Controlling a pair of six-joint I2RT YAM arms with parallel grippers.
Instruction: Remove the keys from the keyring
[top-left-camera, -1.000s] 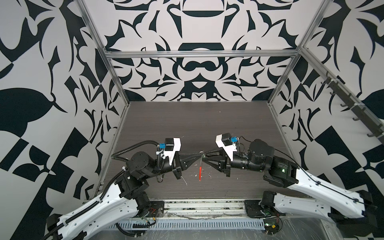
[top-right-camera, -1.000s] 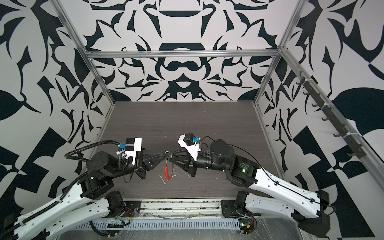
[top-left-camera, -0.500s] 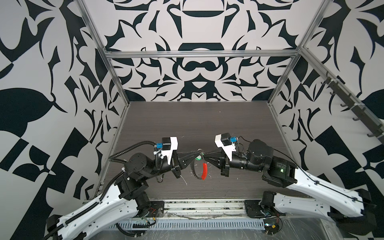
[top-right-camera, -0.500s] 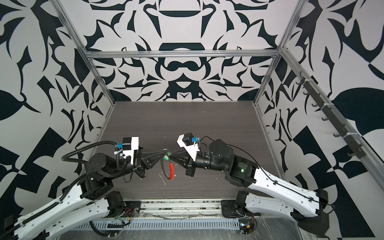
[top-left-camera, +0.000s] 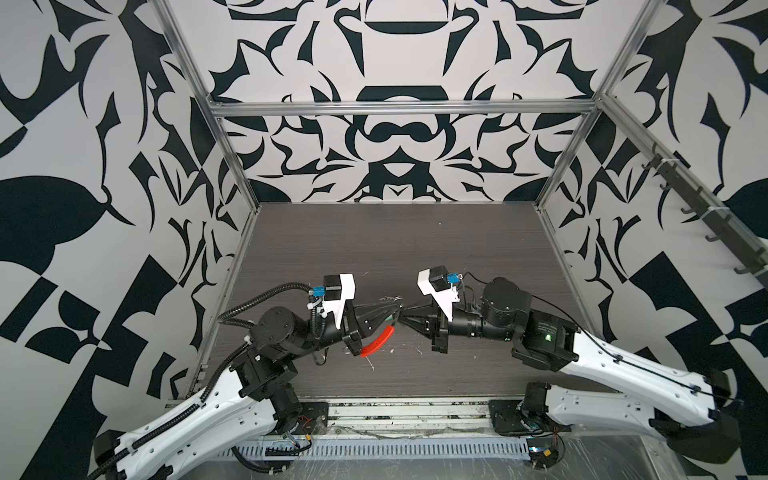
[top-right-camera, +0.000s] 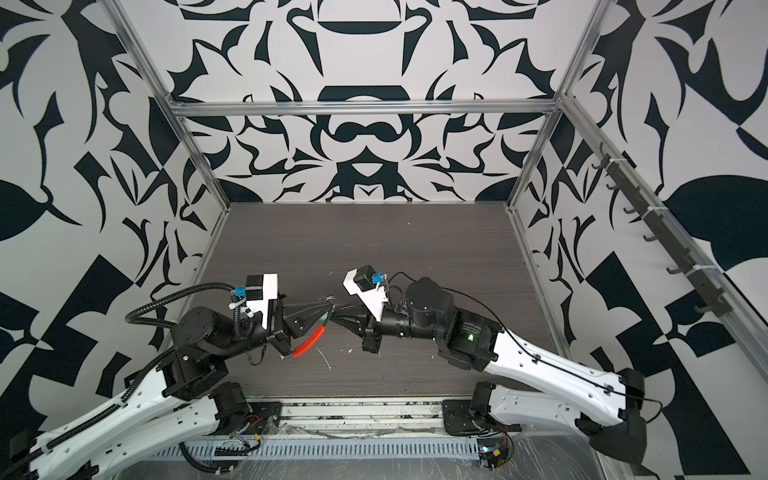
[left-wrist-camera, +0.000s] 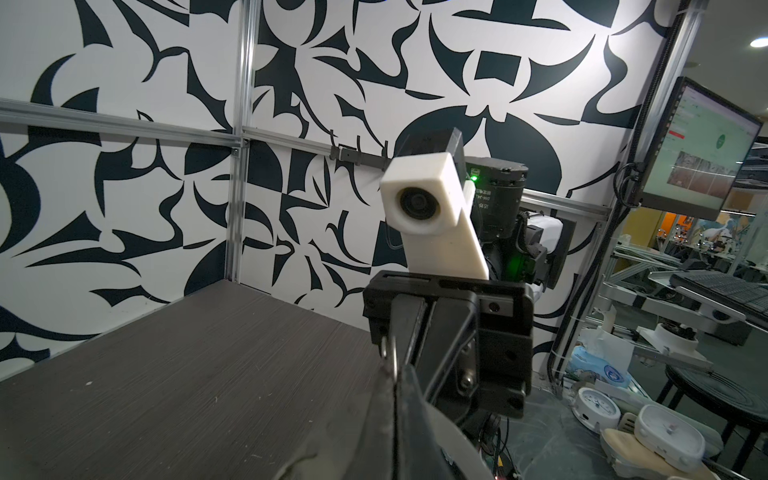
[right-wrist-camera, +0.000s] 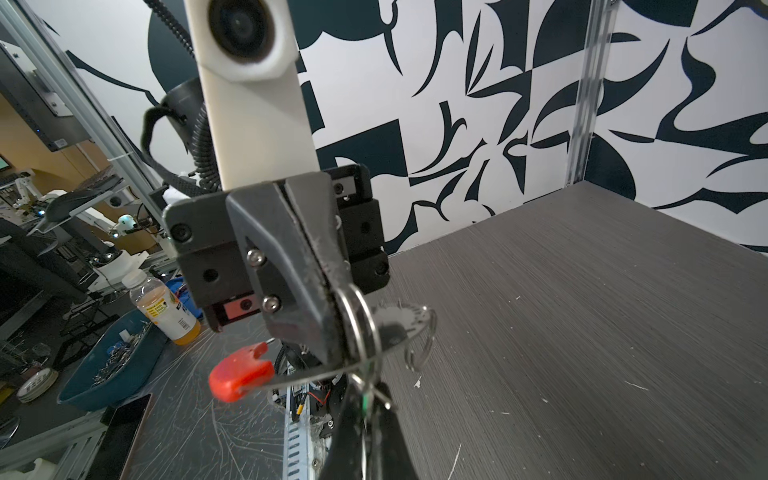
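Top views, grippers: the left gripper (top-left-camera: 397, 311) and right gripper (top-left-camera: 405, 321) meet tip to tip in mid-air above the dark worktop (top-left-camera: 374, 249).
Top views, keyring: the keyring (top-left-camera: 377, 340) hangs under the left tip, off the worktop, with its red sleeve (top-right-camera: 309, 341) slanting down.
Top views, surroundings: white scraps (top-left-camera: 371, 365) lie below; nothing else is near.
Left wrist view: the right gripper is seen head-on with its jaws together. A monitor (left-wrist-camera: 698, 145) stands outside the cell.
Right wrist view, left gripper: clamped on a silver split ring (right-wrist-camera: 359, 328), with the wire loop passing just beneath.
Right wrist view, right gripper: its jaws are nearly together and seem to pinch a sliver of the green tag (right-wrist-camera: 365, 405).
Brass key: not distinguishable among the blurred rings.
Step, as judged: hold the left clamp firm and work the tag along the wire, not straight off. A second loose ring (right-wrist-camera: 419, 345) and the sleeve could snag.
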